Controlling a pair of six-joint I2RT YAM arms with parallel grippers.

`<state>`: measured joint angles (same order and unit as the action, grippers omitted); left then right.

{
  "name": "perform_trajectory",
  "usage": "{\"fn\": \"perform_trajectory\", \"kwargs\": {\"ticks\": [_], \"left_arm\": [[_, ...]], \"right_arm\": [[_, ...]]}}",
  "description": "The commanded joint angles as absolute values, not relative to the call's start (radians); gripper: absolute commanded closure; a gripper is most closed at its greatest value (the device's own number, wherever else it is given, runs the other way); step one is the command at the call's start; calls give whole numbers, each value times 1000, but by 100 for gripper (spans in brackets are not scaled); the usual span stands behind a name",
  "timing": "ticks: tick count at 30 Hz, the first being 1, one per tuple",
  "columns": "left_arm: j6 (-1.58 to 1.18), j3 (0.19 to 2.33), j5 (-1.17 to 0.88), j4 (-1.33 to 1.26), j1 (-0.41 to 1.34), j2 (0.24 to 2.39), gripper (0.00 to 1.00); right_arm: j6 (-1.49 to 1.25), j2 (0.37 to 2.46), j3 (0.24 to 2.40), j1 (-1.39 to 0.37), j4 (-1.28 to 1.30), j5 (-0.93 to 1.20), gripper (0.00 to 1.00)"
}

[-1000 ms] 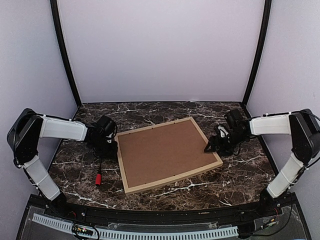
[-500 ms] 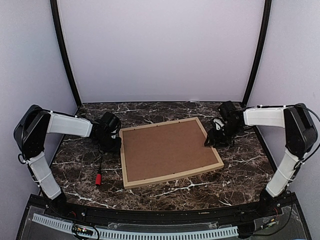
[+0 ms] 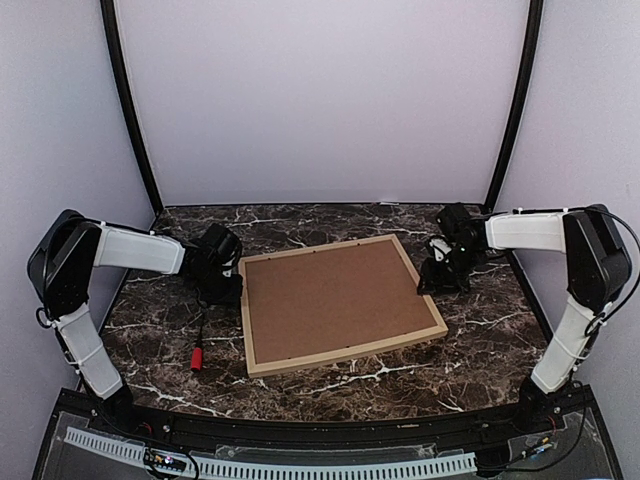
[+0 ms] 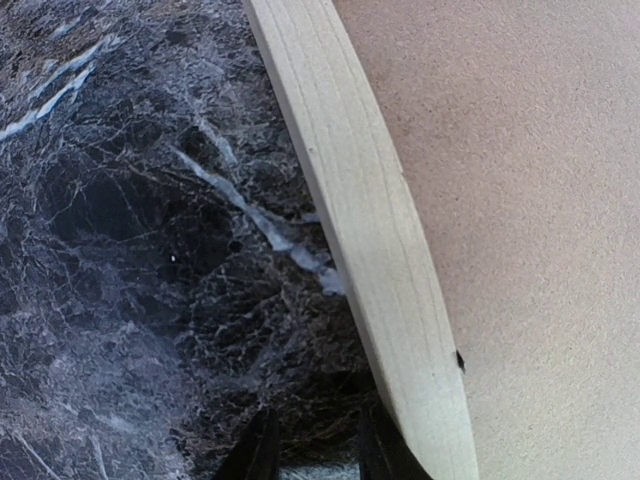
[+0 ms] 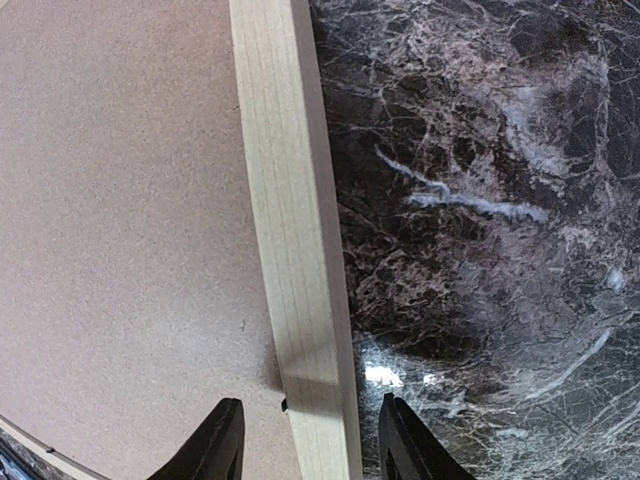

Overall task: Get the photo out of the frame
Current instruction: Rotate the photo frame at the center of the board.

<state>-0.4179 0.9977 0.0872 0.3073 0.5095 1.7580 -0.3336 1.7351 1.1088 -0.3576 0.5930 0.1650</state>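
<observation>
1. Frame (image 3: 345,355) of light natural wood lies back-up in the middle of a dark marble tabletop (image 3: 420,375), turned slightly so that its near left corner points toward the arms' bases.
2. A plain brown backing board (image 3: 335,295) fills the whole opening inside the moulding. The photo cannot be seen in any view.
3. The left gripper (image 3: 228,288) sits low at the frame's left rail, near its far corner. In the left wrist view its fingers (image 4: 262,452) stand a narrow gap apart with only marble between them. The inner one is right at the outer edge of the moulding (image 4: 370,230), but whether it touches the wood cannot be told.
4. The right gripper (image 3: 432,282) is down at the frame's right rail, near its middle. In the right wrist view its fingers (image 5: 222,442) straddle the wooden rail (image 5: 295,240), one over the backing board (image 5: 120,200) and the other over the marble (image 5: 480,200). A sliver of space shows on each side of the wood, so they are not clamped on it.
5. A small dark notch marks the seam between rail and board in each wrist view.
6. A small red-tipped item (image 3: 197,357) on a dark cord lies on the tabletop to the left of the frame, apart from it and nearer the left arm.
</observation>
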Motion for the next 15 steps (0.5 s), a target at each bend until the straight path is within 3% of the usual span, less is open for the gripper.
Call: {"fn": "perform_trajectory", "kwargs": {"ticks": [1, 9, 15], "left_arm": [[-404, 995, 63, 289, 515, 1724, 70], [-391, 1004, 27, 311, 515, 1694, 68], [-403, 1001, 9, 354, 515, 1643, 64]], "right_arm": [[-299, 1731, 1112, -350, 610, 167, 53], [-300, 1749, 1078, -338, 557, 198, 54], [-301, 1760, 1072, -330, 548, 199, 69]]}}
